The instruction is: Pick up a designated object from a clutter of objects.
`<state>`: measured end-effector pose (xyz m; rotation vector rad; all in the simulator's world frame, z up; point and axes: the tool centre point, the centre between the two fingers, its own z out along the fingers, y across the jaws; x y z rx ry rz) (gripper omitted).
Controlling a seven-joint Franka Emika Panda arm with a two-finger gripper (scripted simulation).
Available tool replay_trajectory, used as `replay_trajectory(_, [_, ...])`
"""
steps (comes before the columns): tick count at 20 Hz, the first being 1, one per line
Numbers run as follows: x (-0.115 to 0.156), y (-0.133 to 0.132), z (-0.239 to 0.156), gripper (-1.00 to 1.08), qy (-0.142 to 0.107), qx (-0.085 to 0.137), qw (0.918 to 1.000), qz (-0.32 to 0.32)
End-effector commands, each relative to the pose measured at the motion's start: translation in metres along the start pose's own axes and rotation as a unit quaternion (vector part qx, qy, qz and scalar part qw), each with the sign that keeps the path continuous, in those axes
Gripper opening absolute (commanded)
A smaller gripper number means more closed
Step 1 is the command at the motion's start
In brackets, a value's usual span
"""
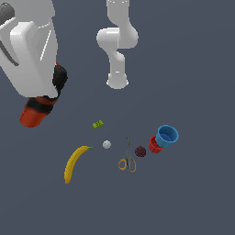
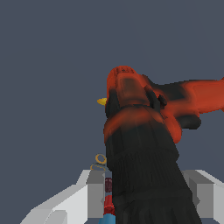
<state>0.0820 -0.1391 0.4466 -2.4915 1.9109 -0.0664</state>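
Note:
The red-orange and black power drill [image 1: 34, 114] hangs in my gripper [image 1: 48, 94] at the exterior view's upper left, lifted well above the grey floor. In the wrist view the drill [image 2: 140, 113] fills the middle, its black front end clamped between my two white fingers [image 2: 96, 192], and my gripper [image 2: 148, 192] is shut on it. The other clutter lies on the floor below: a yellow banana [image 1: 75, 163], yellow-handled scissors [image 1: 127, 158], a white ball [image 1: 106, 144], a green piece [image 1: 97, 124], a dark red berry [image 1: 140, 151], a red cup [image 1: 155, 144] and a blue cup [image 1: 167, 136].
The arm's white base [image 1: 117, 80] stands at the back of the exterior view. In the wrist view the banana tip [image 2: 101, 101] and a scissors handle [image 2: 99, 161] peek out beside the drill. The floor is plain dark grey.

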Motion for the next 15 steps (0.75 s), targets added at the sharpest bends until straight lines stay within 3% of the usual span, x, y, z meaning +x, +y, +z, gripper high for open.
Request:
replay_trajectory(1, [0.003, 0.001, -0.014, -1.00, 0.002, 0.004, 1.0000, 0.000])
replay_trajectory(15, [0.010, 0.001, -0.039, -1.00, 0.002, 0.004, 1.0000, 0.000])
